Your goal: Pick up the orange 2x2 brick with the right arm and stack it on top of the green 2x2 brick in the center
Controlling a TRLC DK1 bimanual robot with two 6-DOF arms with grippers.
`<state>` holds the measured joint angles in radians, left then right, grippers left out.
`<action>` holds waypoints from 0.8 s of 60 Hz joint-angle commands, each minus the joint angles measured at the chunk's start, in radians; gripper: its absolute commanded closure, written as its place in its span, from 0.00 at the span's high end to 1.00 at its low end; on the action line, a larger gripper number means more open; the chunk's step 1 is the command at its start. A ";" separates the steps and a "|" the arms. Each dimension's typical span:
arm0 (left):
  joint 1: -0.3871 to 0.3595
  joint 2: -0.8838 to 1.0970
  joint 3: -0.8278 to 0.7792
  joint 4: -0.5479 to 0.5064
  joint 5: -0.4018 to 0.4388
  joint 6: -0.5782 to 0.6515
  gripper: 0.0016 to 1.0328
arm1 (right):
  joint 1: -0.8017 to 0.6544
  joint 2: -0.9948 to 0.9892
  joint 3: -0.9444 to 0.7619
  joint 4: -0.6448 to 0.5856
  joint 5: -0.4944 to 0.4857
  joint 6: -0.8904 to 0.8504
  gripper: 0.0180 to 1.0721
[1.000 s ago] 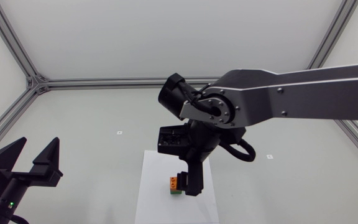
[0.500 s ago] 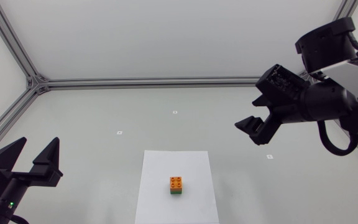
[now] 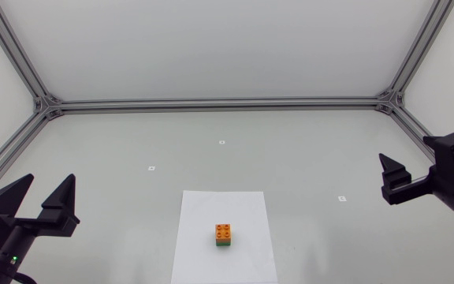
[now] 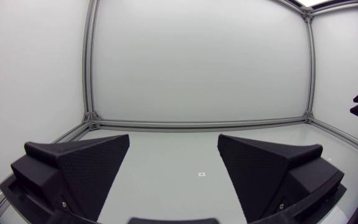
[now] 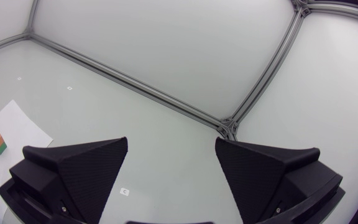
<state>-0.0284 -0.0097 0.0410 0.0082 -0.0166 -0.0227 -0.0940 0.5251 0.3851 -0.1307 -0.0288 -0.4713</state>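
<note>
Wrapping up: stack looks done, right arm clear

We read the orange 2x2 plastic brick point(image 3: 224, 231) as sitting square on the green 2x2 plastic brick point(image 3: 223, 244). From above, only a thin green strip shows under the orange. The pair stands on the white paper sheet point(image 3: 203, 256), about the middle of the pale grey surface point(image 3: 132, 142).

The right arm's matte black pincer point(image 5: 171, 143) is at the right edge of the head view, well apart from the stack. Its wedges are spread wide with nothing between them. Its wrist view shows the stack far off to one side.

The left arm's matte black pincer point(image 3: 50, 185) is near the front left corner, also wide and empty.

Our call: pick and place are finished, so this is the post-release stage. The next move calls for little: hold the right arm off the stack and settle it at rest. We can't confirm the studs are fully pressed home, though the edges look aligned.
</note>
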 commanded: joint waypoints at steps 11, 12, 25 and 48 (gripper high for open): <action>0.001 -0.006 -0.041 -0.011 0.003 0.006 0.96 | 0.016 -0.155 -0.115 0.044 0.009 0.129 0.95; 0.001 -0.006 -0.041 -0.011 0.003 0.006 0.96 | 0.018 -0.163 -0.121 0.046 0.009 0.137 0.95; 0.001 -0.006 -0.041 -0.011 0.003 0.006 0.96 | 0.040 -0.271 -0.200 0.071 0.015 0.236 0.95; 0.001 -0.006 -0.041 -0.011 0.003 0.006 0.96 | 0.082 -0.466 -0.342 0.117 0.026 0.417 0.95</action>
<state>-0.0284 -0.0097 0.0410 0.0082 -0.0166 -0.0227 -0.0242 0.0975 0.0864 -0.0391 -0.0128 -0.1177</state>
